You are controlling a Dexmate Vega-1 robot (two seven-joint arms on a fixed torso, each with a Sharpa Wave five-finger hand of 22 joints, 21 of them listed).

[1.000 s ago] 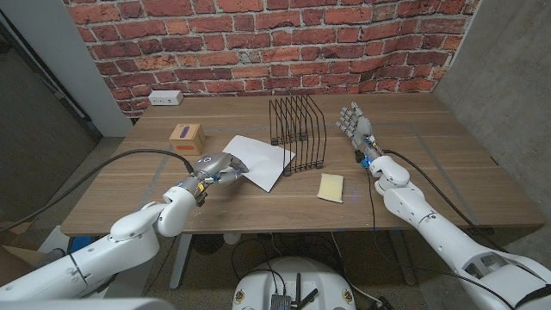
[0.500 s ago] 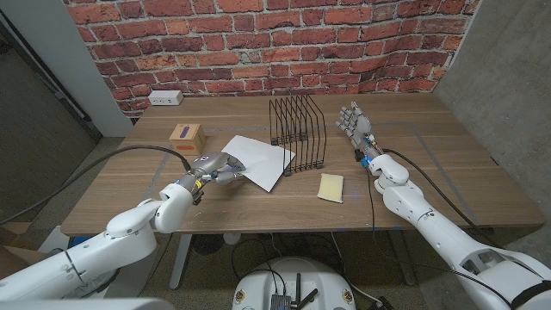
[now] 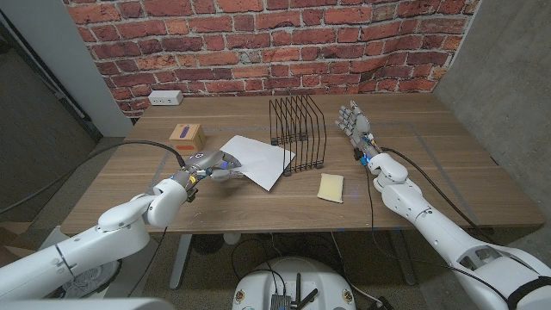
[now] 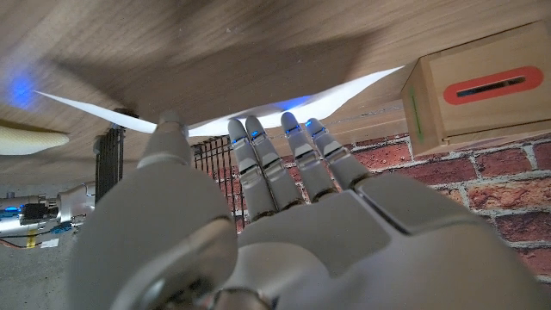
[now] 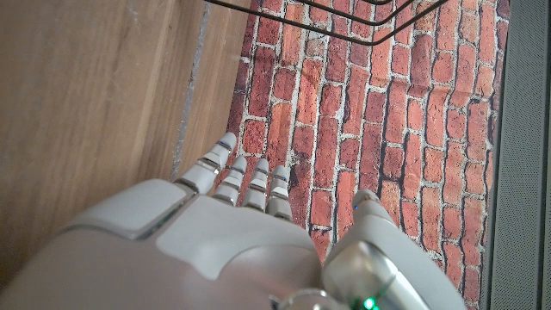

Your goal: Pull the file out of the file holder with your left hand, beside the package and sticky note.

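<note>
Looking down from the head camera, we see a wooden desk (image 3: 430, 185) in front of a red brick wall (image 3: 258, 43). Nearest to us on the left side, the left hand (image 3: 210, 165) reaches in from a white arm and meets the near corner of the white file (image 3: 258, 160). In the left wrist view its fingers (image 4: 258, 159) stretch along the sheet's edge with the thumb set apart beside them; we cannot tell whether they actually pinch the paper. The file is tilted, its near side raised off the desk, its far corner just at the foot of the file holder (image 3: 297, 133), no longer standing in the slots. A pale yellow sticky note (image 3: 331, 187) lies on the desk to the right of the file, near the holder's front. Farther back on the left sits a small cardboard package (image 3: 186, 138) with a purple mark on top, well apart from the file. On the right, the right hand (image 3: 355, 120) stands upright beside the black wire holder, fingers spread and holding nothing. A white power outlet (image 3: 165, 97) sits at the desk's far left edge against the wall.
</note>
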